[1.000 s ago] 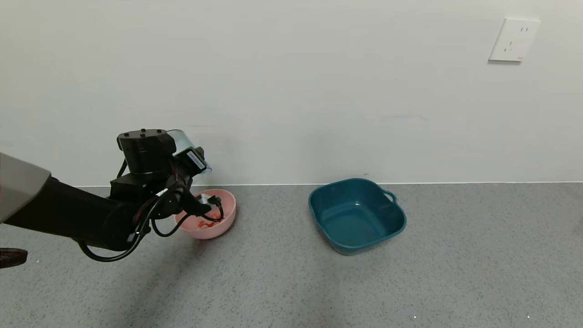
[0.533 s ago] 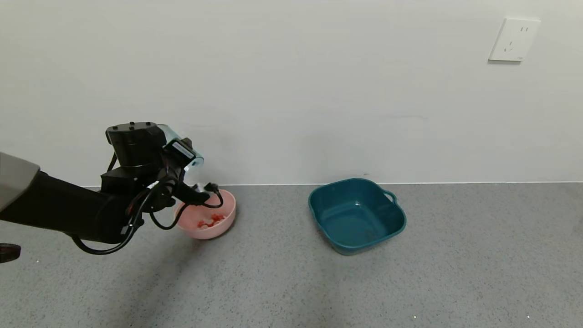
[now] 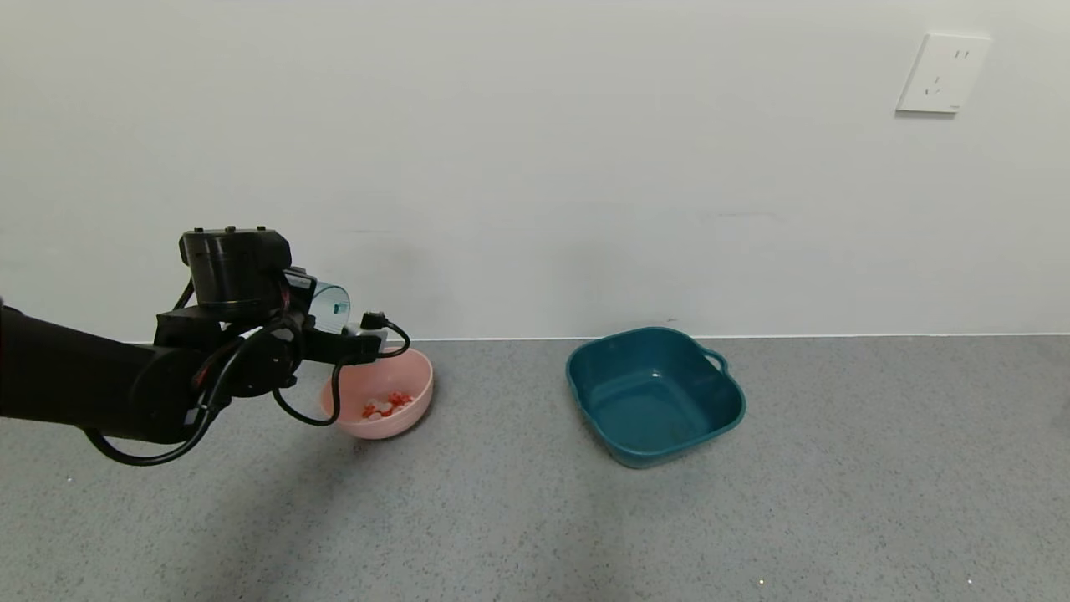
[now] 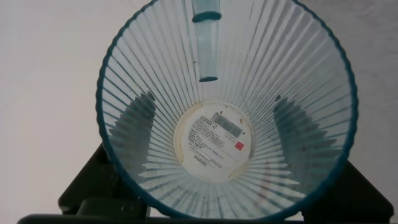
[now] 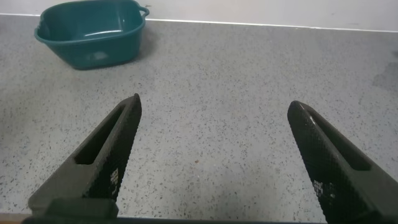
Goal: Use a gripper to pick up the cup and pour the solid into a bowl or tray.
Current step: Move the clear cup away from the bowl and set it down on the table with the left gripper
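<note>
My left gripper (image 3: 322, 322) is shut on the cup (image 3: 333, 303) and holds it on its side, just up and left of the pink bowl (image 3: 423, 378). In the left wrist view the cup (image 4: 214, 140) fills the frame and is empty, with a white label on its bottom. The gripper's dark fingers (image 4: 140, 121) show through its ribbed wall on both sides. The solid (image 3: 384, 406), orange-pink and whitish pieces, lies in the bowl. My right gripper (image 5: 214, 155) is open and empty over the bare counter, out of the head view.
A dark teal handled tub (image 3: 654, 395) stands to the right of the bowl; it also shows far off in the right wrist view (image 5: 93, 34). The grey speckled counter (image 3: 535, 518) meets a white wall behind, with a socket plate (image 3: 943, 73) at the upper right.
My left arm has drawn back to the left. The cup has turned from steeply tipped over the bowl to lying nearly level. The solid in the bowl now shows unhidden.
</note>
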Robot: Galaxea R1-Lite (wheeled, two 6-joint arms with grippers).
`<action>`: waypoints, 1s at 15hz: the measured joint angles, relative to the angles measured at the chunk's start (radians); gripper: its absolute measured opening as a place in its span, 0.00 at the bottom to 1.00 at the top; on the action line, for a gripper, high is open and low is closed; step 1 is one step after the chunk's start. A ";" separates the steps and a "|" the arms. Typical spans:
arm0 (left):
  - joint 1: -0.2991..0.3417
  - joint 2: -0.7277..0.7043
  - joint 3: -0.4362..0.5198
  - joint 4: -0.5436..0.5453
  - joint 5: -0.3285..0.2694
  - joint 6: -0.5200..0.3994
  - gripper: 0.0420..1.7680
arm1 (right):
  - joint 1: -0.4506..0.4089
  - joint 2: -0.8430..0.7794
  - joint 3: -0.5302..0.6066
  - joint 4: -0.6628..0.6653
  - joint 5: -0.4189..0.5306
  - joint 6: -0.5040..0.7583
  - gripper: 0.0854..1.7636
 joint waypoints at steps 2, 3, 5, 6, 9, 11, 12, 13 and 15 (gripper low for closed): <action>-0.016 -0.035 0.008 0.150 -0.004 -0.191 0.74 | 0.000 0.000 0.000 0.000 0.000 0.000 0.97; -0.032 -0.052 0.008 0.224 -0.012 -0.288 0.74 | 0.000 0.000 0.000 0.000 0.000 0.000 0.97; -0.067 -0.082 0.001 0.339 -0.050 -0.468 0.74 | 0.000 0.000 0.000 0.000 0.000 0.000 0.97; -0.085 -0.093 0.000 0.360 -0.074 -0.531 0.74 | 0.000 0.000 0.000 0.000 0.000 0.000 0.97; -0.136 -0.108 0.003 0.371 -0.146 -0.724 0.74 | 0.000 0.000 0.000 0.000 0.000 0.000 0.97; -0.187 -0.104 0.002 0.375 -0.193 -0.904 0.74 | 0.000 0.000 0.000 0.000 0.000 0.000 0.97; -0.214 -0.099 0.002 0.377 -0.217 -0.981 0.74 | 0.000 0.000 0.000 0.000 0.000 0.000 0.97; -0.239 -0.093 0.005 0.378 -0.244 -1.058 0.74 | 0.000 0.000 0.000 0.000 0.000 0.000 0.97; -0.285 -0.078 0.010 0.379 -0.313 -1.245 0.74 | 0.000 0.000 0.000 0.000 0.000 0.000 0.97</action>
